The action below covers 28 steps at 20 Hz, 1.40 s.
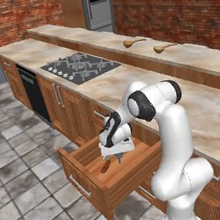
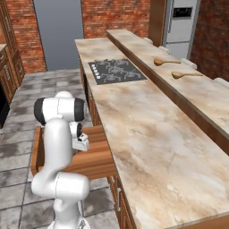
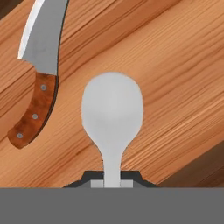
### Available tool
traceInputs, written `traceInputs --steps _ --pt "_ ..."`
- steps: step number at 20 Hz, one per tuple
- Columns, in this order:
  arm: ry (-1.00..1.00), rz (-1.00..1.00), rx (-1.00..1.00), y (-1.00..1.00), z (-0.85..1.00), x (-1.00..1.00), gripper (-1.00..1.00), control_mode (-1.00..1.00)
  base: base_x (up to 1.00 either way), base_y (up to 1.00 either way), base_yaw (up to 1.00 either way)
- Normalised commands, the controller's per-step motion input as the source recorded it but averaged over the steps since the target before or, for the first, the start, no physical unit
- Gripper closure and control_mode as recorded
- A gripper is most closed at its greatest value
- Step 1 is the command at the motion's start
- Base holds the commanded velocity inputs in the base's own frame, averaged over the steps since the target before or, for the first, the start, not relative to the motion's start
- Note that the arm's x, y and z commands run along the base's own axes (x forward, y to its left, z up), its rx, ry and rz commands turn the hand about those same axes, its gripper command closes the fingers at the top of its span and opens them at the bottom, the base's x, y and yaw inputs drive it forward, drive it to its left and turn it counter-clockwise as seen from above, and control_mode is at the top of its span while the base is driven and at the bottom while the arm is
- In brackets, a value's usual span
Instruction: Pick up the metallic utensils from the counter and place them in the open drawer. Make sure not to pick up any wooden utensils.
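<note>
My claw (image 3: 112, 183) is clenched on the neck of the one silver spoon (image 3: 112, 111), whose bowl sticks out ahead of my fingertips over the wooden floor of the drawer (image 3: 166, 65). In the hand view I count two metal utensils: to the left of the spoon lies one knife (image 3: 38, 65), silver blade pointing away and reddish-brown riveted handle nearer me, flat on the drawer floor and apart from the spoon. Whether the spoon touches the wood or hangs just above it, I cannot tell.

From the left base view, my claw (image 1: 119, 156) hangs down inside the one open drawer (image 1: 88, 179), which is pulled out from the cabinets below the table (image 1: 127, 78). The knife (image 1: 106, 167) shows as a small reddish handle on the drawer floor just left of my claw. One silver bar handle (image 1: 79, 186) runs along the drawer front.

Beyond the drawer, one black cooktop (image 1: 80, 67) sits in the table. Farther back on the raised ledge lie two wooden spoons (image 1: 133, 42), the second (image 1: 164, 47) to the right of the first, well apart from the drawer.

In the right base view the drawer (image 2: 91, 154) juts out left of the table (image 2: 147, 134), with the cooktop (image 2: 116, 70) behind it and the same two wooden spoons (image 2: 165, 61) at the back right.
</note>
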Motion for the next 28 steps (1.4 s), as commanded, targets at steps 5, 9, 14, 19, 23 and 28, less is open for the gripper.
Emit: traceInputs --steps 5,9,14,19,23,28 --pt "0.03 -0.05 0.0 0.0 -0.01 0.17 1.0 -1.0 0.0 0.0 0.0" --pt "0.0 0.0 0.0 0.0 0.0 0.0 1.0 -1.0 0.0 0.0 0.0" --pt "0.01 0.0 0.0 0.02 0.0 0.0 -1.0 -1.0 0.0 0.0 0.0" --pt "0.04 0.0 0.0 0.0 0.0 0.0 -1.0 -1.0 0.0 0.0 0.0" --pt "0.0 0.0 0.0 -0.08 0.5 -0.08 -1.0 -1.0 0.0 0.0 0.0" --pt "-0.03 0.05 0.06 -0.2 1.0 -0.31 -1.0 -1.0 0.0 0.0 0.0"
